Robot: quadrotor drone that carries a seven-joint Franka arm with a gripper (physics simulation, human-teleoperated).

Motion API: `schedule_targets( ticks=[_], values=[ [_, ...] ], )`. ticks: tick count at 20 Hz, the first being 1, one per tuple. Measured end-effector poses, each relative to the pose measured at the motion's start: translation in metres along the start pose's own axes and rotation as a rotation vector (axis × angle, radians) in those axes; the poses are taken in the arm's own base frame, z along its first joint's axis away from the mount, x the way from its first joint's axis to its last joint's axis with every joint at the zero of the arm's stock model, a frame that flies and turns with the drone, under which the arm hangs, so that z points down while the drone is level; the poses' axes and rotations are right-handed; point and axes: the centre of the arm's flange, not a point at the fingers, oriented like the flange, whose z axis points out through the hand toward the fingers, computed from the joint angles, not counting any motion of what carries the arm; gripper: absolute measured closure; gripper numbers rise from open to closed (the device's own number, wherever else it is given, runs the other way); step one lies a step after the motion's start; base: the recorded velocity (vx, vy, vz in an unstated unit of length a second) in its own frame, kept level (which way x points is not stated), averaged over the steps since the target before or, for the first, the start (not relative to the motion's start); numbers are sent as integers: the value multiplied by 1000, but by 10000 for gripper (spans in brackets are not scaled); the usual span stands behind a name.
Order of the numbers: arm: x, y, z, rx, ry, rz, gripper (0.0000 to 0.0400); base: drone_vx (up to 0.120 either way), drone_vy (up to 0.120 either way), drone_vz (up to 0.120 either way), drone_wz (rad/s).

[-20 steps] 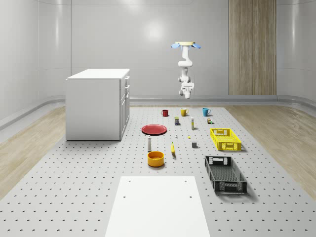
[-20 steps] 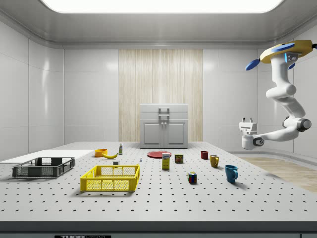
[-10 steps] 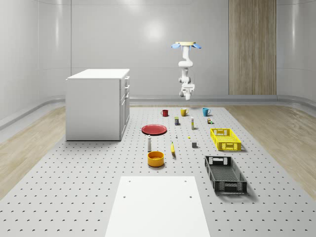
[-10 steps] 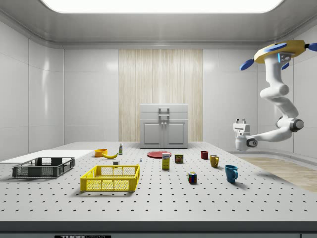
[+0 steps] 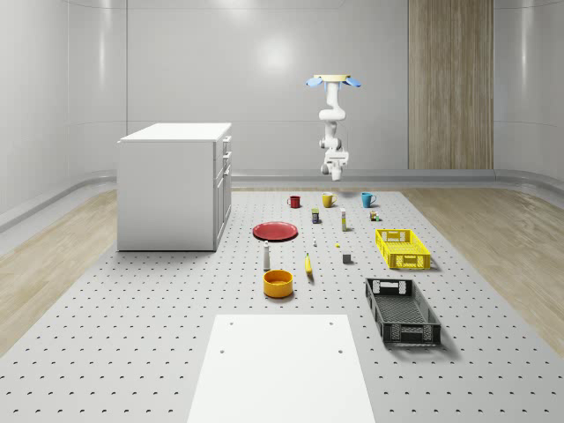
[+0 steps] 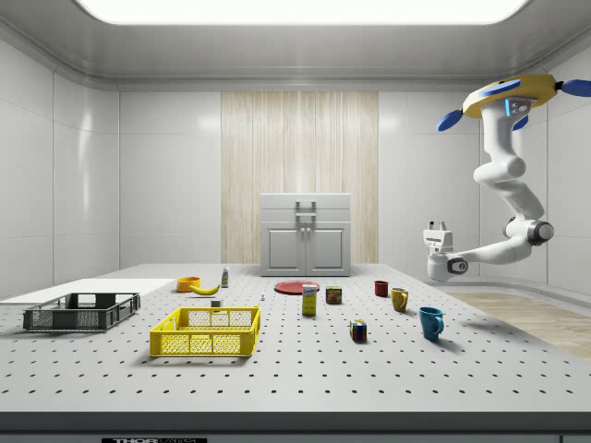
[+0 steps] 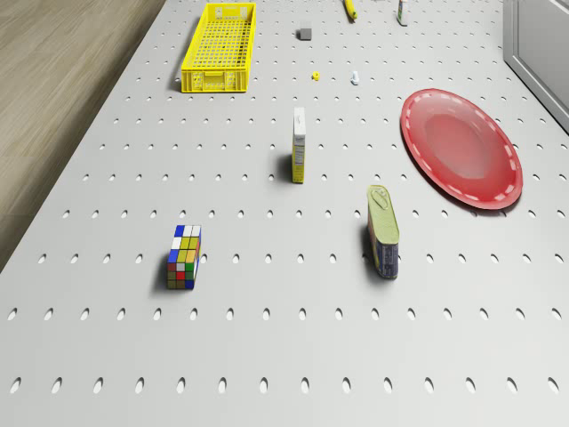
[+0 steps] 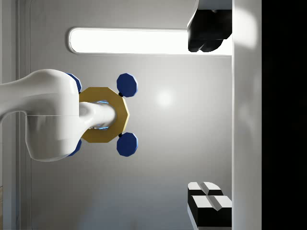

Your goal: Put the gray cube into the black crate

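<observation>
The small gray cube point(image 5: 347, 258) sits on the perforated table, between the yellow crate and the banana; the drone view has the gray cube point(image 7: 305, 33) near the yellow crate. The black crate point(image 5: 402, 310) stands empty close to the table's near end, at the side view's left as the black crate point(image 6: 81, 312). The drone point(image 5: 332, 81) hovers high over the table's far end, above the mugs. Its arm hangs bent, and my gripper point(image 6: 436, 226) points upward, far from cube and crate. In the wrist view the gripper point(image 8: 208, 117) is open with nothing between its fingers point(image 8: 208, 203).
A yellow crate point(image 5: 403, 248) lies beyond the black one. A white cabinet point(image 5: 174, 185) stands at the whole-scene view's left. A red plate point(image 7: 460, 147), a can point(image 7: 383, 231), a small box point(image 7: 300, 145) and a Rubik's cube point(image 7: 184, 256) lie below the drone. An orange bowl point(image 5: 278, 283) and a banana point(image 5: 308, 264) are nearer.
The drone with its arm has shifted toward the side view's left, and the gripper sits a little lower. The things on the table have stayed put.
</observation>
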Motion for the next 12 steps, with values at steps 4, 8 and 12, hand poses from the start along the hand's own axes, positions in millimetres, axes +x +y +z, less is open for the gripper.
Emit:
schedule_targets(
  ticks=[4,8,12],
  values=[
    [0,0,0,1,3,0,0,120,0,0,0],
    [-1,0,0,1,8,0,0,120,0,0,0],
    [-1,0,0,-1,14,0,0,120,0,0,0]
  ],
)
